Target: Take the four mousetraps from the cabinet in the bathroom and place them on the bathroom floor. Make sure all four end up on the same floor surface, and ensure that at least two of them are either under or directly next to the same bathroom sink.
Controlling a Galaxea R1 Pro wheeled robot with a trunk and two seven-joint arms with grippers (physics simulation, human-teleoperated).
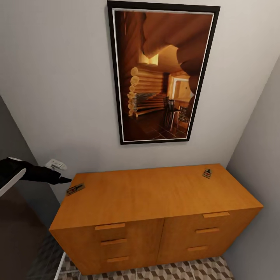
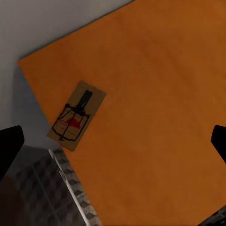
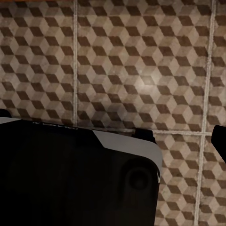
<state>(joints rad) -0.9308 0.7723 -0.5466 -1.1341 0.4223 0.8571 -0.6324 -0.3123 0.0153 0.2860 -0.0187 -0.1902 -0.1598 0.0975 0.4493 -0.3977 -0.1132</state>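
Two mousetraps lie on the flat top of the orange-brown cabinet [image 1: 155, 194]: one at its left edge [image 1: 75, 189] and one near the back right corner [image 1: 207, 173]. My left gripper [image 1: 67, 180] hovers just beside and above the left mousetrap [image 2: 76, 116], which lies near the cabinet's corner. Its fingers [image 2: 9, 146] stand wide apart, open and empty. My right gripper [image 3: 113, 136] hangs low over the cube-patterned bathroom floor [image 3: 141, 70], open with nothing in it. The drawer fronts [image 1: 110, 226] are closed. The sink is out of view.
A large framed picture [image 1: 161, 74] hangs on the grey wall above the cabinet. A white camera mount [image 1: 55, 164] sits on my left arm. Walls close in on both sides. A strip of patterned floor [image 1: 175, 272] and my own base [image 3: 70, 179] lie below.
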